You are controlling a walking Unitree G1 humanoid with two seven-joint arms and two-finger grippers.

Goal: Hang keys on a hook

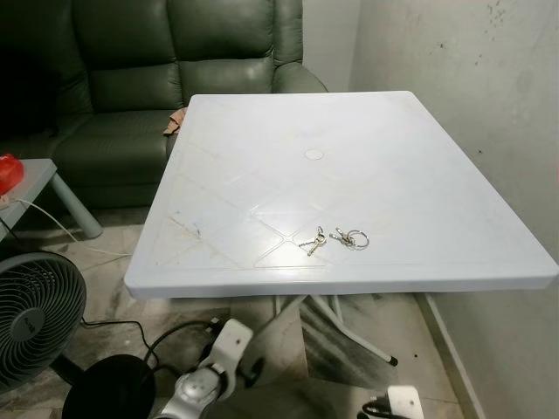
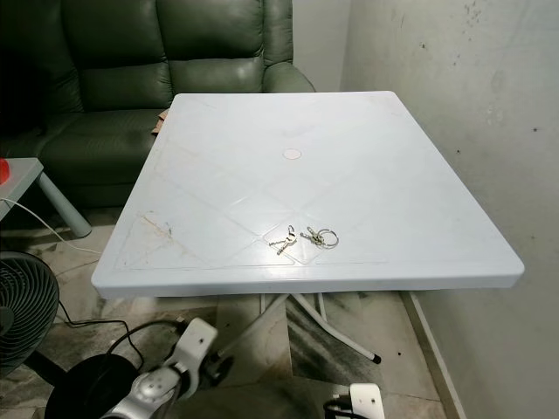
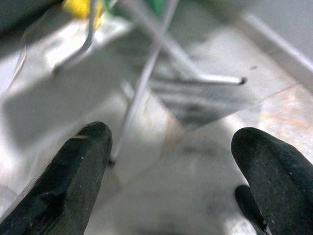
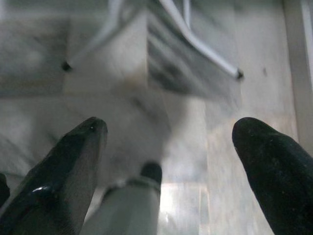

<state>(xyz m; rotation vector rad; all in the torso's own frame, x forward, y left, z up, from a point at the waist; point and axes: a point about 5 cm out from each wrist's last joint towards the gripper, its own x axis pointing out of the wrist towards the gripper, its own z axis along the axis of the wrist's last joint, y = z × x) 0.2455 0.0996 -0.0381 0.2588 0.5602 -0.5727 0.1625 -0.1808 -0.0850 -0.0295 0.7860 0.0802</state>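
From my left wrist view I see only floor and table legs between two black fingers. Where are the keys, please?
Observer: The keys lie on the white table, near its front edge.
Operator: Is the right gripper holding anything?
Observer: No, the right gripper is open, over the floor below the table.
Operator: What stands to the robot's left?
Observer: A dark fan stands on the floor there.

Both eye views look down at the table (image 1: pixel 262 175); both wrist views face its legs (image 3: pixel 146 73), near the floor.
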